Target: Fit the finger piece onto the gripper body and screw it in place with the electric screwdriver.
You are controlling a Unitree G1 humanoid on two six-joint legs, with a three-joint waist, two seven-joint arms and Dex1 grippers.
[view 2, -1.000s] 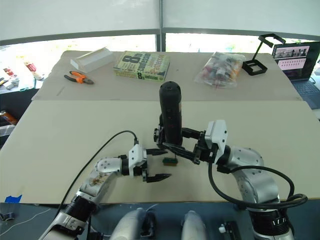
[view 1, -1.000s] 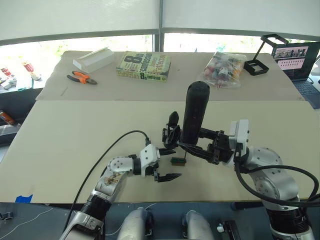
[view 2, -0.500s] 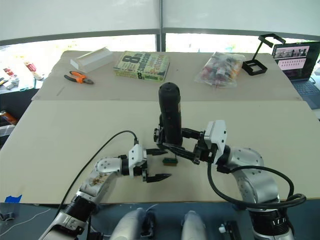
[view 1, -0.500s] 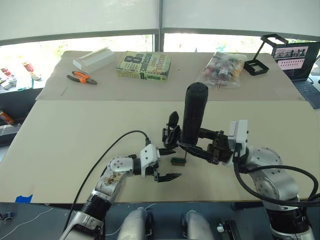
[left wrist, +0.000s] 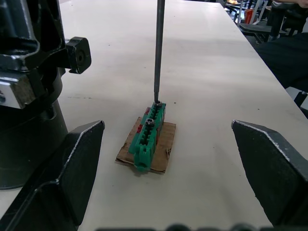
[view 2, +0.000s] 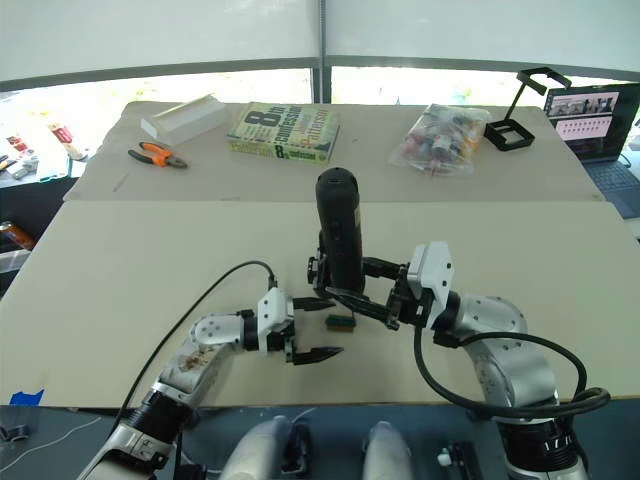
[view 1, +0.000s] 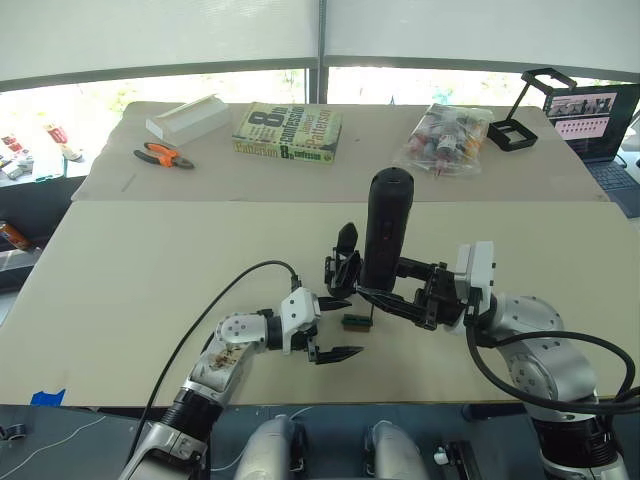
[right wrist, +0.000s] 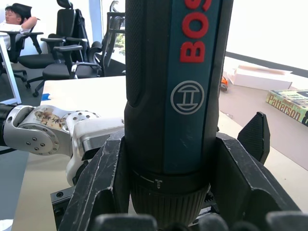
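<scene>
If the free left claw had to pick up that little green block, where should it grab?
Probably across its long flat sides, from the left gripper's side. The green block is narrow, on a cardboard scrap, and the screwdriver bit stands on its far end.

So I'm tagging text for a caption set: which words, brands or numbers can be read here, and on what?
"BOS", red letters cut off at the frame edge, with a round logo below: on the electric screwdriver.
"Patterson": on the spine of the book.
"8th" and "Confession", the rest too small: on the same book's cover.
Laptop screen: too small to read.
</scene>
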